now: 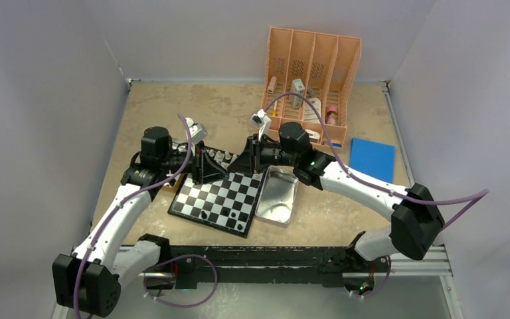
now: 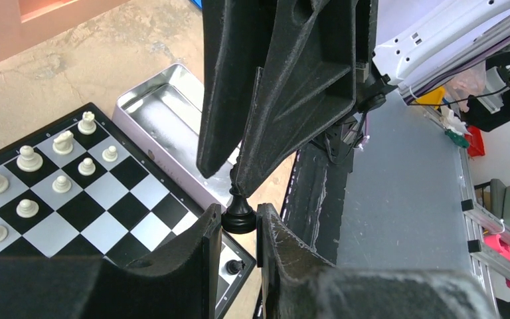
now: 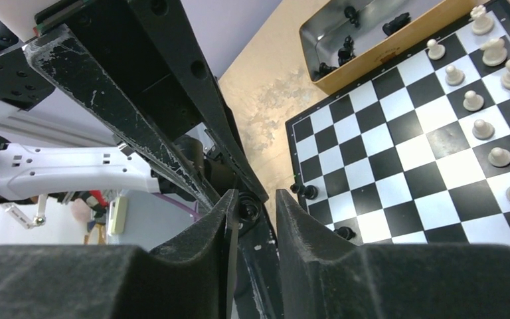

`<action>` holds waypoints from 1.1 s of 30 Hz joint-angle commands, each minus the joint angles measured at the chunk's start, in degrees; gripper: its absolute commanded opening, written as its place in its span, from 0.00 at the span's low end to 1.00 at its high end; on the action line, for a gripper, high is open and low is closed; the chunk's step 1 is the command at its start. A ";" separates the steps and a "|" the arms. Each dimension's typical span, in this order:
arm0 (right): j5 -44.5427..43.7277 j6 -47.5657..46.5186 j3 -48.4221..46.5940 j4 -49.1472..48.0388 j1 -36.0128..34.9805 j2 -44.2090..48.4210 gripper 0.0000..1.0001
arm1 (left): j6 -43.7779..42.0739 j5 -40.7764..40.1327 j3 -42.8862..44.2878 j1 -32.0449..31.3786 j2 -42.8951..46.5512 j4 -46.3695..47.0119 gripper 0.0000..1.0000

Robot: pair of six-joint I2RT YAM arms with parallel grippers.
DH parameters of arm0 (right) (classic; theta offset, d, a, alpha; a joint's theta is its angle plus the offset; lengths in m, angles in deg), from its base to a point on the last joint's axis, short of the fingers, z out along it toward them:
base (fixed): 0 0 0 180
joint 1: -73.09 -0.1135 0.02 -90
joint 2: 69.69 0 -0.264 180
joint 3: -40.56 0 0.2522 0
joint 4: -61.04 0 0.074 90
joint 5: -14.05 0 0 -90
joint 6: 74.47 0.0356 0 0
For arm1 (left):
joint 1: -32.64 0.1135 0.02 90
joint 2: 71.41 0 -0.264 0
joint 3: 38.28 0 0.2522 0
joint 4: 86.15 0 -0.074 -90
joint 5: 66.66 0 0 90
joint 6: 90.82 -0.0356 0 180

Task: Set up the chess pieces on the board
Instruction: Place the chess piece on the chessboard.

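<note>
Black chess piece [image 2: 240, 219] is clamped at its base by the left gripper [image 2: 238, 214], its top flanked by the right gripper [image 2: 224, 181], grip not discernible; a handover is judged in hand, release then placement on the board [image 2: 126, 199] at nine o'clock being called for.

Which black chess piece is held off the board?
The black piece pinched at its base by the left gripper; the rest stand on the board or lie in a tin.

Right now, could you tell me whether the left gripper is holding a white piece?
No, the piece pinched in the left gripper is black.
</note>
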 commanded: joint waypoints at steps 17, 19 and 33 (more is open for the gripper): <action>-5.05 -1.35 4.47 -7.44 0.10 3.97 0.07 | -0.29 -6.99 1.42 -0.32 0.20 -1.75 0.55; -6.85 -1.88 5.18 -7.39 0.10 4.48 0.06 | -0.25 -8.67 1.68 -0.32 1.14 -2.48 0.57; -28.57 -8.43 8.23 -3.81 -11.06 6.08 0.08 | 2.57 -56.37 3.99 -0.27 12.29 -12.65 0.69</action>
